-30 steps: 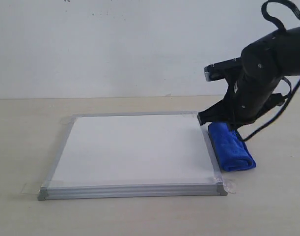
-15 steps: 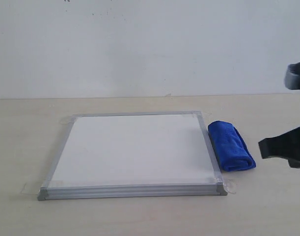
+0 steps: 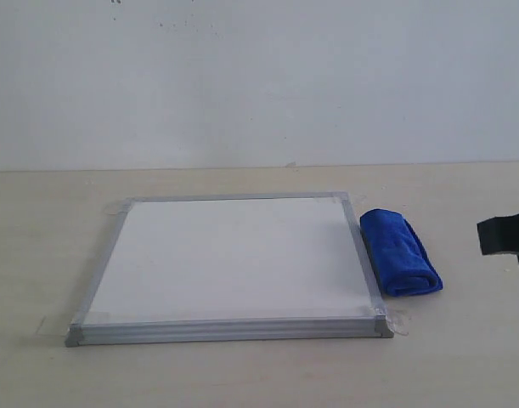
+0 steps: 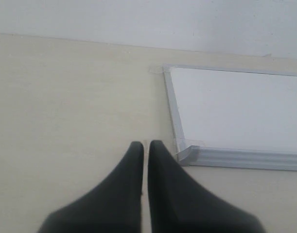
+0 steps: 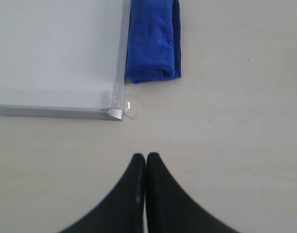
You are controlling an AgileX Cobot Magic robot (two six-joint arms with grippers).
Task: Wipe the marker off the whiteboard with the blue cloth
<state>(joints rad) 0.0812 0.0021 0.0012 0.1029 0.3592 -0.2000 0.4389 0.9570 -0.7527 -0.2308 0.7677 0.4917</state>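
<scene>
The whiteboard (image 3: pixel 229 259) lies flat on the table, its white surface bare; no red marker line shows on it in any view. The blue cloth (image 3: pixel 400 252) rests rolled on the table, right against the board's right edge. It also appears in the right wrist view as the blue cloth (image 5: pixel 153 39) beside the whiteboard (image 5: pixel 51 53). My right gripper (image 5: pixel 146 156) is shut and empty, hovering over bare table apart from the cloth; only a black piece of that arm (image 3: pixel 507 235) shows at the exterior view's right edge. My left gripper (image 4: pixel 145 143) is shut and empty, well short of the whiteboard (image 4: pixel 235 109).
A pale wooden table (image 3: pixel 242 374) carries everything, with a white wall (image 3: pixel 242 76) behind it. Clear tape (image 5: pixel 132 106) sticks out at the board's corners.
The right arm has pulled away from the cloth, moving right and nearly out of the exterior view. The cloth and board stay where they were.
</scene>
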